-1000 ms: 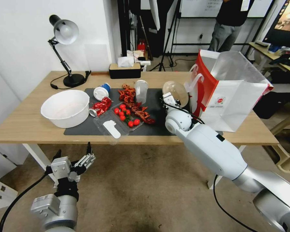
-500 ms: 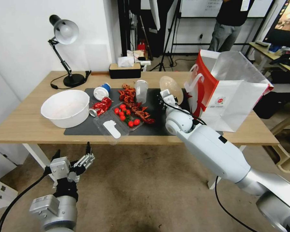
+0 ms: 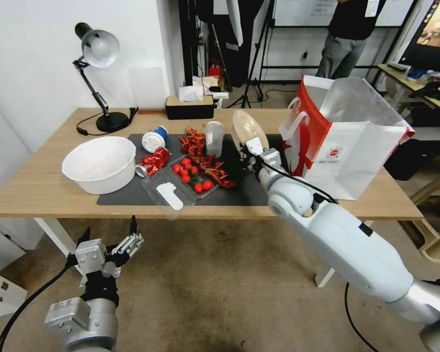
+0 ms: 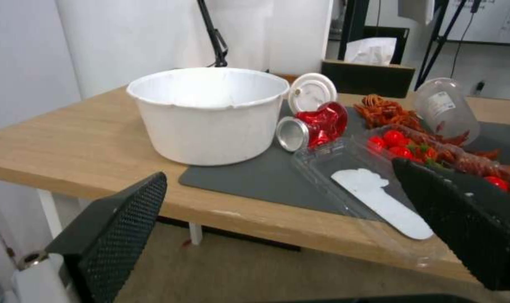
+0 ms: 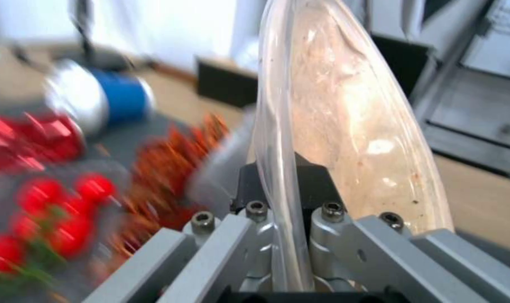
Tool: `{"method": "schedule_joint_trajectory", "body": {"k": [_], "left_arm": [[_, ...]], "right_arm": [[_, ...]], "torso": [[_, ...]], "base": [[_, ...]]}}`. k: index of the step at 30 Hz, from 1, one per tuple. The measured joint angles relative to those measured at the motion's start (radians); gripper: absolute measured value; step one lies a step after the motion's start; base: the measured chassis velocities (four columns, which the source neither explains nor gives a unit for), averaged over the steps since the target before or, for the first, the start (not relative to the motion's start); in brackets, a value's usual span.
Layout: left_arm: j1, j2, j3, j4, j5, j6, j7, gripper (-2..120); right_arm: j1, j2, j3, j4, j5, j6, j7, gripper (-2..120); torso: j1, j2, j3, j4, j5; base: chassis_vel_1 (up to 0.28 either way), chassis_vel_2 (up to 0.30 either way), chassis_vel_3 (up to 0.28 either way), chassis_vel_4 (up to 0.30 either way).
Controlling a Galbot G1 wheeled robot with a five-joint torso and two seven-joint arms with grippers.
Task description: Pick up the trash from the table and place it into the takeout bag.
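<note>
Pinching the rim of a clear domed lid (image 3: 247, 128), the right gripper (image 3: 252, 146) holds it up on edge above the dark grey mat (image 3: 234, 190), just beside the red side of the takeout bag (image 3: 344, 142), which stands open at the tabletop's (image 3: 39, 186) right end. In the right wrist view the jaws press together on the lid's thin edge (image 5: 277, 168), and brownish smears show on its inner face.

On the mat lie the crushed red can (image 3: 152, 162), the blue-and-white lidded cup (image 3: 154, 138) on its side, the clear plastic cup (image 3: 213, 138), a heap of reddish shells (image 3: 200, 156) and an open clear tray with cherry tomatoes (image 3: 190, 177). A large white bowl (image 3: 99, 164) sits at the mat's left edge, close to the can.

The left gripper (image 3: 110, 244) hangs low before the tabletop's front edge, jaws spread and holding nothing.
</note>
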Motion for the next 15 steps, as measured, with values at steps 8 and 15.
{"method": "schedule_joint_trajectory", "body": {"k": [8, 15], "left_arm": [[0.001, 0.004, -0.003, -0.001, 0.0, -0.001, -0.002, 100], [0.003, 0.006, -0.002, -0.001, 0.0, -0.001, -0.002, 100]], "right_arm": [[-0.019, -0.016, 0.062, 0.063, 0.039, 0.223, -0.097, 0], [-0.011, -0.037, 0.124, 0.129, 0.075, 0.274, -0.075, 0]], "torso": [[0.0, 0.0, 0.0, 0.0001, 0.0], [0.0, 0.0, 0.0, 0.0, 0.0]], "base": [[0.0, 0.0, 0.0, 0.0], [0.0, 0.0, 0.0, 0.0]]}}
